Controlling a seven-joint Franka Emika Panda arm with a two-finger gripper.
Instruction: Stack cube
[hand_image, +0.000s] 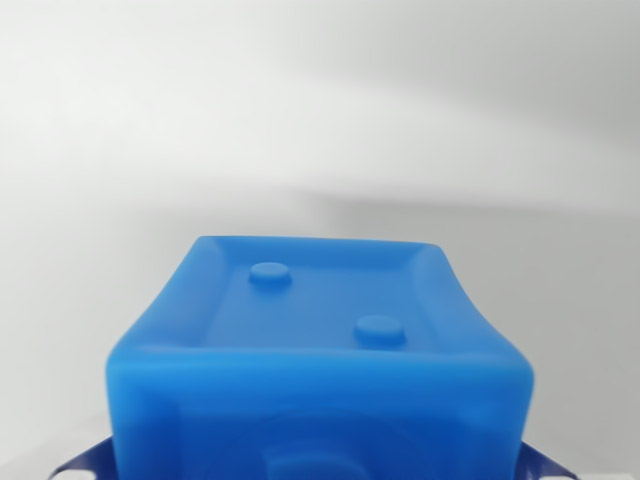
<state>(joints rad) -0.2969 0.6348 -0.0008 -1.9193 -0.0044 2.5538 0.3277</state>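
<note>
Since that blue soft-plastic cube with two round studs fills the near centre, pinned between blue fingertips, you're probably mid-carry. No second block shows on the pale surface, so you'd need to find it next.

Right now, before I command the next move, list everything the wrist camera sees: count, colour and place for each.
Blue plastic cube: one, bright blue, lower centre of the wrist view, very close to the camera and cut off by the bottom edge; its visible recessed face has a raised rim.
Round studs: two, same blue, on that recessed face, one toward the wrist view's upper left, one toward its lower right.
White surface: one, plain white-grey, blurred, filling the background.
Gripper fingers: two bluish tips, at the bottom corners, either side of the cube; contact cannot be judged.
</note>
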